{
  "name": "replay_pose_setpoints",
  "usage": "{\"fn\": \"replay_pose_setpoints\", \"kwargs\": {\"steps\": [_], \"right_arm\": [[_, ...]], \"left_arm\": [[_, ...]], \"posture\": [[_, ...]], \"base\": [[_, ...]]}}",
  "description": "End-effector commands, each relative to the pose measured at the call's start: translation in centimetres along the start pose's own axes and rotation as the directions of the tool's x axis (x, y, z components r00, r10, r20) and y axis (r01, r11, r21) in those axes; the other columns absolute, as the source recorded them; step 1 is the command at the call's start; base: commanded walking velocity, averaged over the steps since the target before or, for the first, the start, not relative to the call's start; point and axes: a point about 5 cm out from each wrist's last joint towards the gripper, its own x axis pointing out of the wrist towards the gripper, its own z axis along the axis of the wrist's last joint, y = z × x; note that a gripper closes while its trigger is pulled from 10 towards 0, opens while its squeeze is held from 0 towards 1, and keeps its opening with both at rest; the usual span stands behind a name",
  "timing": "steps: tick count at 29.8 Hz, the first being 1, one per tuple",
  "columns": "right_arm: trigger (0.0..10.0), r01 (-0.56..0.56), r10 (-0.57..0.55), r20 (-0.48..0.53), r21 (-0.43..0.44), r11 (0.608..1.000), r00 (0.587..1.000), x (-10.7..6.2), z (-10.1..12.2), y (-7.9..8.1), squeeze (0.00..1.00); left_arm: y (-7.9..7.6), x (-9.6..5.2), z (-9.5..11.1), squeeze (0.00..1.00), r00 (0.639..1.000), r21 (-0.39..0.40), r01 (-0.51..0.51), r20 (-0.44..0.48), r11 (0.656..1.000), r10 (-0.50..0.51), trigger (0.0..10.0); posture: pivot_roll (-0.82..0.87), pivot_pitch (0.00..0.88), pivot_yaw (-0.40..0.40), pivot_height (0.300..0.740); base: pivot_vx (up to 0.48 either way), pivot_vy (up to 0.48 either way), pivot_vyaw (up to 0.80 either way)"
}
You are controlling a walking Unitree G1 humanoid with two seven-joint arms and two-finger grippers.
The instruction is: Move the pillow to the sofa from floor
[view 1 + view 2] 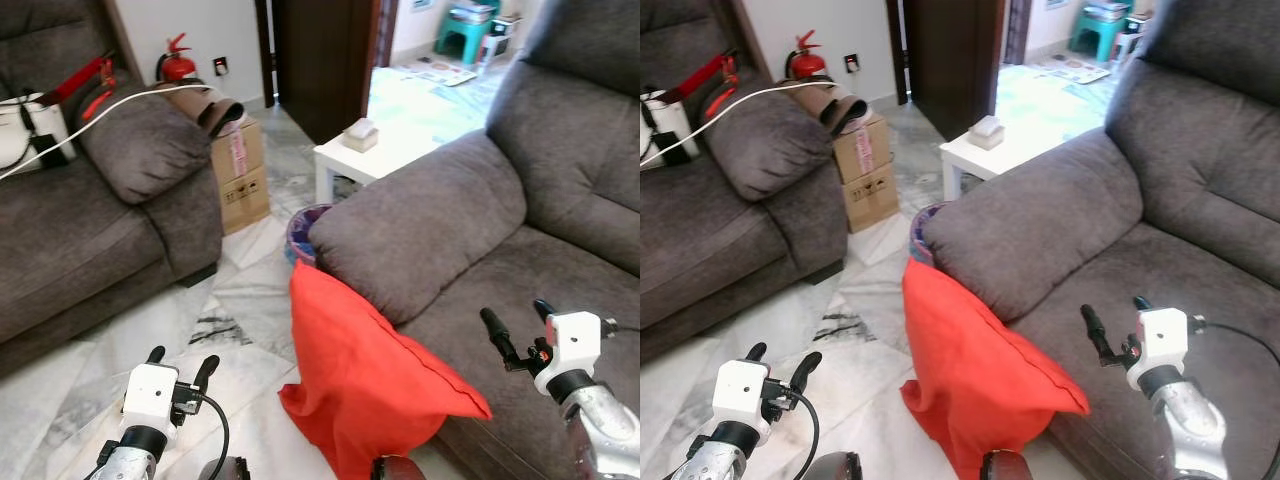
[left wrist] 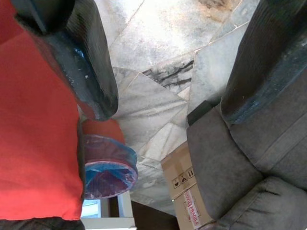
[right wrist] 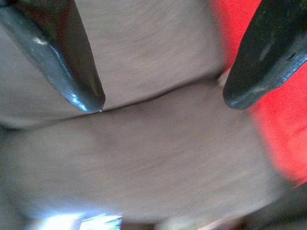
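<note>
The grey sofa fills the right side. The red pillow leans against the sofa's front edge, its lower end on the marble floor. The right tool hovers above the sofa's seat, fingers apart and empty. The left tool hangs over the floor beside the pillow, also spread and empty.

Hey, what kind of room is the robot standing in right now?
Most likely a home living room. Two grey sofas face each other, one on the right and one on the left, over a marble-tiled floor. A red pillow leans against the right sofa, and a small white side table stands behind.
</note>
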Motion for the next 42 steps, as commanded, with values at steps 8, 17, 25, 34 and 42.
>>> {"fn": "replay_pose_setpoints", "kwargs": {"steps": [8, 17, 25, 34, 42], "right_arm": [[10.0, -0.429, 0.429, -0.251, 0.059, 0.901, 0.868, -2.5, -1.6, 1.0, 1.0], [10.0, -0.493, 0.517, -0.315, 0.157, 0.856, 0.796, -3.7, -3.9, 3.0, 1.0], [10.0, -0.298, 0.311, -0.306, 0.09, 0.95, 0.9, -2.6, -4.7, 2.9, 0.81], [10.0, -0.364, 0.399, -0.262, 0.173, 0.915, 0.879, -2.3, -5.5, 5.4, 0.0], [10.0, -0.362, 0.407, -0.224, 0.216, 0.907, 0.886, -1.9, -6.0, 6.7, 0.0]], "left_arm": [[-0.2, -0.4, -0.8, 0.0, 0.999, -0.028, 0.016, -0.046, 0.999, -0.018, 10.0], [-0.4, -0.6, -1.0, 0.0, 0.998, -0.039, 0.028, -0.057, 0.999, -0.03, 10.0], [-0.5, -0.6, -0.9, 0.0, 0.998, -0.042, 0.03, -0.056, 0.999, -0.032, 10.0], [-0.7, -0.5, -0.9, 0.0, 0.997, -0.046, 0.039, -0.057, 0.998, -0.042, 10.0], [-0.9, -0.6, -1.0, 0.0, 0.996, -0.049, 0.054, -0.064, 0.997, -0.057, 10.0]], "posture": [[0.02, 0.125, 0.02, 0.598], [0.02, 0.132, 0.016, 0.598], [0.02, 0.134, 0.017, 0.598], [0.03, 0.134, 0.017, 0.598], [0.02, 0.134, 0.017, 0.598]], "base": [[0.0, 0.0, 0.0], [0.0, 0.0, 0.0], [0.0, 0.0, 0.0], [0.0, 0.0, 0.0], [0.0, 0.0, 0.0]]}}
